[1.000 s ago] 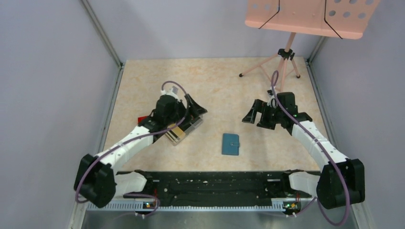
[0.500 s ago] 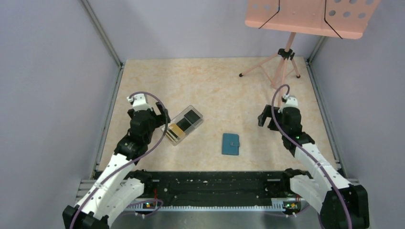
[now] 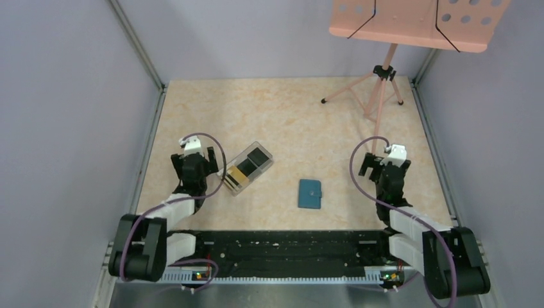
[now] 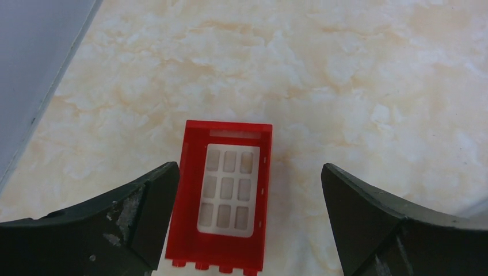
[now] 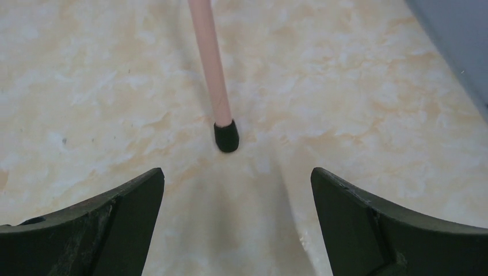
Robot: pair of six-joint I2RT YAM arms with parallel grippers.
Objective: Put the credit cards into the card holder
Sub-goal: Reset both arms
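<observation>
**Top view**
- Table [image 3: 289, 109]: pale marbled top, walled on three sides.
- Card holder [image 3: 310, 194]: teal, closed, flat on the table between the two arms, toward the near edge. Nothing touches it.
- Clear box [image 3: 247, 168]: lies at an angle, left of the card holder and apart from it.
- Credit cards [image 3: 238, 174]: inside the clear box, a gold one and a black one showing. How many there are cannot be told.
- Left gripper [image 3: 192, 163]: low over the table, just left of the clear box, jaws spread wide, holding nothing.
- Right gripper [image 3: 383, 168]: right of the card holder, well apart from it, jaws spread wide, empty.
- Music stand [image 3: 410, 22]: pink, far right corner.

**Left wrist view**
- Red frame [image 4: 193, 201]: a white gridded panel set in it, flat on the table between the two dark fingers [image 4: 115, 224], which stand clear of it.

**Right wrist view**
- Stand leg [image 5: 208, 57]: pink, ending in a black foot [image 5: 226, 137] on the table, ahead of the widely parted fingers [image 5: 98, 230].
</observation>
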